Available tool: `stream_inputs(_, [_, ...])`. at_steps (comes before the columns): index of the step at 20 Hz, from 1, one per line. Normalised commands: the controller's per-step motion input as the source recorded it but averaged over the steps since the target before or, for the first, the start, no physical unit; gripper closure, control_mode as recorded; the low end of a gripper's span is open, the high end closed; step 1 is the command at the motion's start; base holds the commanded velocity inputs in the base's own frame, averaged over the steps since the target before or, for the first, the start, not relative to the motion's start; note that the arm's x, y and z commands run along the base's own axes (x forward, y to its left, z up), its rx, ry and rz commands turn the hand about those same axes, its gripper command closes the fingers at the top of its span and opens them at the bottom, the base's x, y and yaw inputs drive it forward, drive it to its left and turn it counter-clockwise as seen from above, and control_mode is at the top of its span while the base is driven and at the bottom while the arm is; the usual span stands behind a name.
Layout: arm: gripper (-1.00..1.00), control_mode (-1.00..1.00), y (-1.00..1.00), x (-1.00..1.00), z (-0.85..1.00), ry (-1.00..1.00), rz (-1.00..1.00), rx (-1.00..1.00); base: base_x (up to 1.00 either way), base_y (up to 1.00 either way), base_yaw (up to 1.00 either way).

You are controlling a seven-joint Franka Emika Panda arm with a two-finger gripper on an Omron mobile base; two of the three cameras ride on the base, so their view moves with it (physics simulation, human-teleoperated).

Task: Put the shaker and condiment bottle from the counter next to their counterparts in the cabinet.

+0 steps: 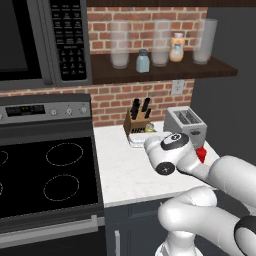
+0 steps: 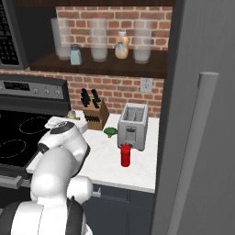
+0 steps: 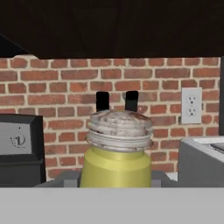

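Gripper (image 3: 116, 186) is closed on the small yellow-green cylindrical shaker with the tan ribbed cap (image 3: 117, 151); you see it dead centre in the hand view, upright, jaws at its lower body. In the base views the shaker is near the back of the white marble-look counter (image 1: 125, 172), by the wooden knife block (image 1: 136, 120), mostly hidden behind the wrist.

Risks from here:
- Grip looks low on the body. Swing fast and the shaker may tip or slip out.
- You have to lift to the dark brown wooden open shelf (image 1: 165, 71). Come up too close to the wall and the cap or wrist could catch the shelf's front edge.
- The slot beside the pale blue glass shaker with grey cap (image 1: 143, 61) is tight: frosted tall glasses (image 1: 120, 50) stand on both sides. A sloppy approach knocks one over.

Around: the silver toaster (image 2: 133, 125) sits at the counter's back right, and the small bright red condiment bottle (image 2: 125, 155) stands in front of it, not yet moved. The orange-cream bottle with white cap (image 2: 121, 45) is further right on the shelf. A green broccoli piece (image 2: 110, 132) lies between block and toaster. The black stovetop (image 1: 45, 177) adjoins the counter's left edge.
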Motion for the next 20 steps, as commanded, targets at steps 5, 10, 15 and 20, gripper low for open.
stream_inputs(5, [1.0, -1.0, 0.08, 0.0, 0.27, -0.02, 0.0, 0.0, 0.0, 0.0, 0.0])
stream_inputs(10, [1.0, -1.0, 0.19, 0.0, 0.37, 0.0, 0.02, -0.03, 0.0, 0.0, 0.0])
stream_inputs(15, [1.0, -1.0, 0.22, 0.0, 0.46, 0.0, 0.01, -0.05, 0.0, 0.0, 0.0])
stream_inputs(20, [1.0, -1.0, 0.21, 0.0, 0.5, 0.0, 0.0, -0.06, 0.0, 0.0, 0.0])
